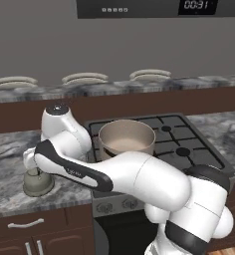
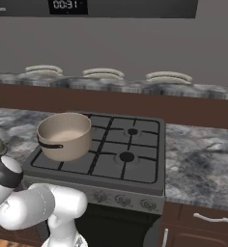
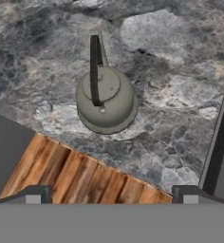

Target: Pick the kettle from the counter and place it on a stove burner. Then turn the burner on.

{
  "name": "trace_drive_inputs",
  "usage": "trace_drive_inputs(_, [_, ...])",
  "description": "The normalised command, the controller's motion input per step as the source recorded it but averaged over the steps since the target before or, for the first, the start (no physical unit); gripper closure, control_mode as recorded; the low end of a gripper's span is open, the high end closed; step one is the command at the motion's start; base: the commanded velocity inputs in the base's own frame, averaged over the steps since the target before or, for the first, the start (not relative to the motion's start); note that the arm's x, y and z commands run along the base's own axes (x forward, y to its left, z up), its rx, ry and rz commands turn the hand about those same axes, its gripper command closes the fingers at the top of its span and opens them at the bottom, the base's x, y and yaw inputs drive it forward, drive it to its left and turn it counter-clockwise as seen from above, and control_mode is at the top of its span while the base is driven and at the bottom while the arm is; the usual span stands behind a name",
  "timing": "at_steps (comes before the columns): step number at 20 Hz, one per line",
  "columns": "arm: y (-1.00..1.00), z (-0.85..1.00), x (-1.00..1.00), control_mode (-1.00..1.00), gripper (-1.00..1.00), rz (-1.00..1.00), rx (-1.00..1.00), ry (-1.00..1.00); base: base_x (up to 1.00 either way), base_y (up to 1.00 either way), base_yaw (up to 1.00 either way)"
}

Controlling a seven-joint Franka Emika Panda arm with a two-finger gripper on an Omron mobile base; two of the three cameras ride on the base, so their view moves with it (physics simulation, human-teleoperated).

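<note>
Grey-green kettle [image 3: 106, 98] sits near the counter's [image 3: 180, 118] front edge beneath the spread hand [image 3: 109, 194], so an off-centre descent might nudge it floorward.

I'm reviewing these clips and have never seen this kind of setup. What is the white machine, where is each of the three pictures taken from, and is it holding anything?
The white machine is a robot arm on a drivable base, in a rendered kitchen. Two pictures come from cameras on the base, behind the arm to its left and right. The third looks down from the hand itself; the tool is open, its two dark tips at the bottom, holding nothing. Below it a small grey-green kettle stands on the marbled counter, near the front edge. On the stove beside it, a large tan pot sits over a front burner. Three plates rest on the back ledge.
</note>
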Motion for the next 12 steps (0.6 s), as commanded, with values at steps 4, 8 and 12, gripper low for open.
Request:
trace_drive_inputs(4, [0.30, -0.11, 0.18, -1.00, -1.00, -0.01, 0.00, 0.00, 0.00, 0.00, 0.00])
trace_drive_inputs(8, [0.19, -0.06, 0.21, -1.00, -1.00, -0.01, 0.00, 0.00, 0.00, 0.00, 0.00])
trace_drive_inputs(12, [0.22, -0.09, 0.24, -1.00, -1.00, -0.01, 0.00, 0.00, 0.00, 0.00, 0.00])
